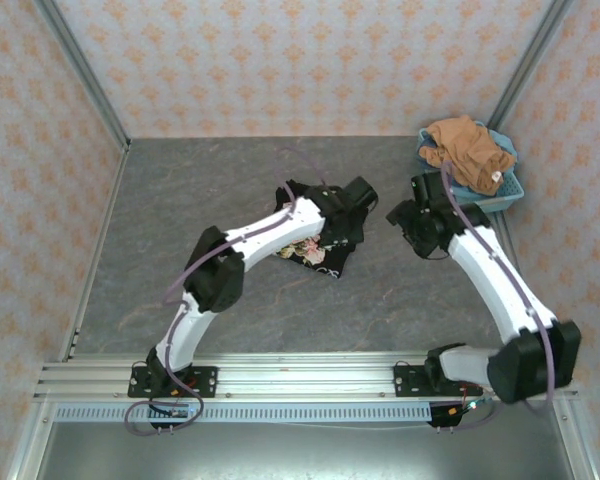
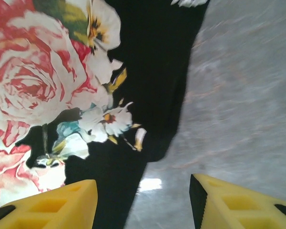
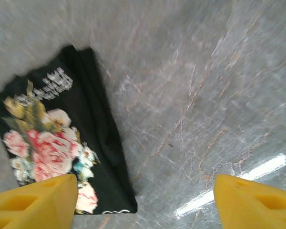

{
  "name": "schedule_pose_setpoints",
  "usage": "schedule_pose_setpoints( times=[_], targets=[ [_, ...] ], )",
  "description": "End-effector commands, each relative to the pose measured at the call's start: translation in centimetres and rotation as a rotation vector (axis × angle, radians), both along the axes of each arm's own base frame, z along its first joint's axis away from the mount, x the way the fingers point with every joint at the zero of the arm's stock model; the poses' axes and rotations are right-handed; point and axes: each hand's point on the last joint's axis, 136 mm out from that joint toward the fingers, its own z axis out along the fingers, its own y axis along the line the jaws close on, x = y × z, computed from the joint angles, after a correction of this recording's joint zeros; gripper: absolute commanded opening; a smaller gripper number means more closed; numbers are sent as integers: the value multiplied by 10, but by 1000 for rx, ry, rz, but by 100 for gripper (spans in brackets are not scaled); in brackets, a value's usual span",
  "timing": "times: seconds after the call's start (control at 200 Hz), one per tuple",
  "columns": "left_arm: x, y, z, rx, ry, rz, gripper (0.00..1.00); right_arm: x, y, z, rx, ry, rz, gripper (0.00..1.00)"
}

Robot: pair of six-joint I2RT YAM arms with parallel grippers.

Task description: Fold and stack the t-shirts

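Two t-shirts are on show: the black t-shirt (image 1: 320,255), printed with pink roses and white lettering, lies as a compact, roughly rectangular bundle near the middle of the grey marbled worktop (image 1: 210,200). The orange-brown t-shirt (image 1: 465,148) sits crumpled in the light-blue basket (image 1: 508,196) at the far right corner, well apart from the black one. The left arm reaches across the black t-shirt and covers part of it in the overhead view, with the left gripper (image 1: 365,198) above the shirt's far right edge. In the left wrist view its yellow fingers (image 2: 52,205) stand spread apart with nothing clamped; one hangs over the black cloth, the other over bare worktop, and the shirt's edge runs up between them. Whether the tips touch the cloth cannot be told. The right gripper (image 1: 398,216) is just to the right of the left one, over bare worktop beside the shirt. In the right wrist view its yellow fingers (image 3: 33,200) are wide apart and hold nothing, with the black t-shirt lying flat at the left of that view, the rose print facing up
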Motion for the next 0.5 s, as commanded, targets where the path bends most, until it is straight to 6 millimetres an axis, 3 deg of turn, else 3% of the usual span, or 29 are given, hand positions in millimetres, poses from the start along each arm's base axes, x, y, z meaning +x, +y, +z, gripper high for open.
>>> schedule_pose_setpoints(
  times=[0.0, 0.315, 0.495],
  targets=[
    [14, 15, 9, 187, -106, -122, 58, -16, -25, 23, -43, -67, -112, 77],
    [20, 4, -38, 344, -88, -217, 58, -33, -27, 18, -20, -40, -110, 77],
    [22, 19, -65, 419, -30, -182, 51, -37, -26, 13, -14, -27, -107, 76]
  ],
)
